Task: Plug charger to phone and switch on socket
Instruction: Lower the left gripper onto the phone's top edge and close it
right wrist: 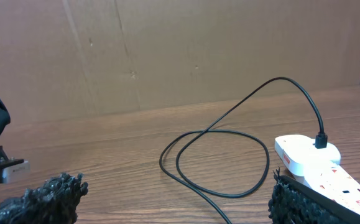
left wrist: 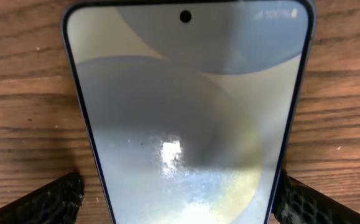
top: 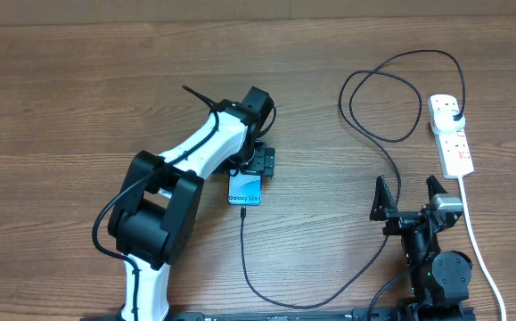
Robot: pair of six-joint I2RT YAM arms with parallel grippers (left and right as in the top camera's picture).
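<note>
The phone [top: 246, 190] lies flat on the wooden table with its screen lit. It fills the left wrist view [left wrist: 186, 118]. The black charger cable [top: 243, 245] runs from the phone's near end, loops right and ends in a black plug [top: 454, 115] in the white socket strip [top: 454, 150]. My left gripper [top: 257, 168] is open over the phone's far end. In its wrist view the fingers [left wrist: 176, 199] straddle the phone's sides. My right gripper [top: 409, 198] is open and empty, near the cable [right wrist: 220, 163] and the socket [right wrist: 304, 155].
The socket's thick white cord [top: 479, 250] runs down the right side toward the table's front edge. A brown cardboard wall [right wrist: 167, 50] stands behind the table. The left arm [top: 164, 192] lies across the table's left half.
</note>
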